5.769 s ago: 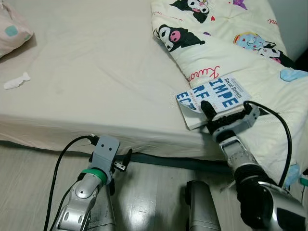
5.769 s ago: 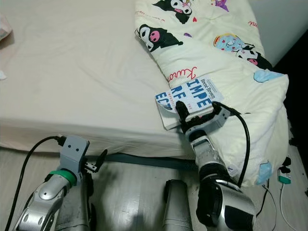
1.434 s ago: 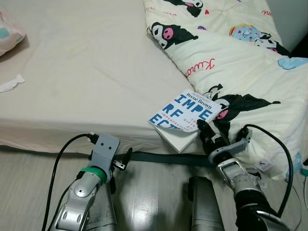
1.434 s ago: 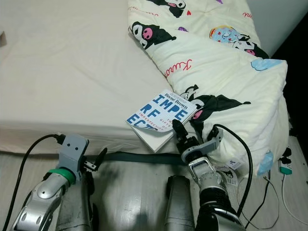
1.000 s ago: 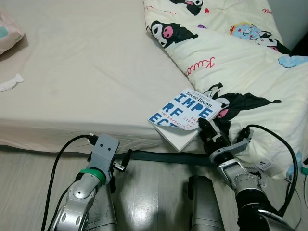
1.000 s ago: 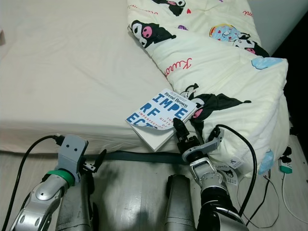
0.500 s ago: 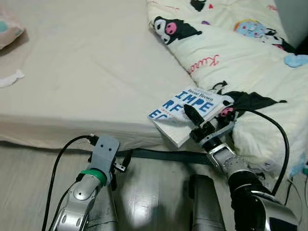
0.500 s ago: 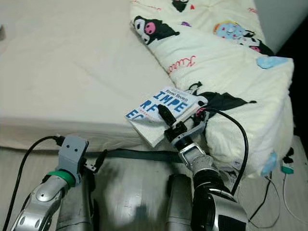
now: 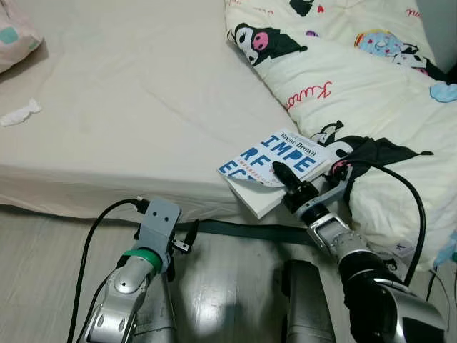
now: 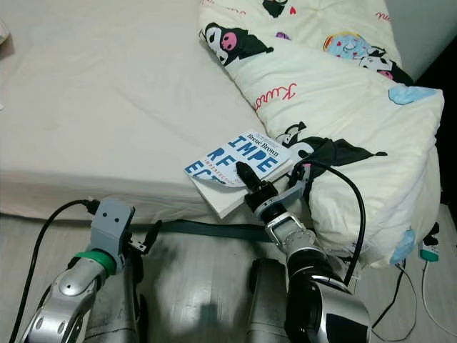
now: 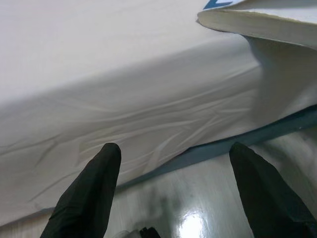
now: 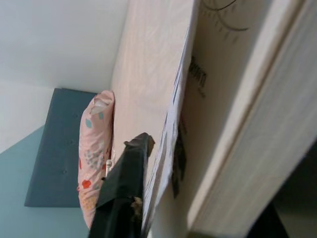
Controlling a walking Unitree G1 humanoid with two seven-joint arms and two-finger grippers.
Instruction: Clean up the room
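A white paperback book (image 9: 268,153) with big blue letters lies at the mattress edge, one corner hanging over it. My right gripper (image 9: 282,175) is open around the book's near right edge: one black finger (image 12: 124,193) lies on the curled cover, the other sits under the pages (image 12: 237,114). My left gripper (image 9: 184,239) hangs beside the bed, well above the floor. In the left wrist view its fingers (image 11: 94,183) stand open with nothing between them, facing the mattress side, with the book (image 11: 262,22) above.
A cream duvet (image 9: 357,86) with cartoon prints is heaped on the bed's right side, touching the book. On the bare sheet (image 9: 128,93) lies a crumpled tissue (image 9: 19,113), with a pink pillow (image 9: 18,36) at the far left. A dark strap (image 9: 235,230) runs under the mattress. Cables and a plug (image 10: 428,250) lie on the floor at right.
The book was on the duvet in my right gripper, then lay at the mattress edge. Over the last second the right gripper slid onto its near right edge, still open. The camera shifted slightly.
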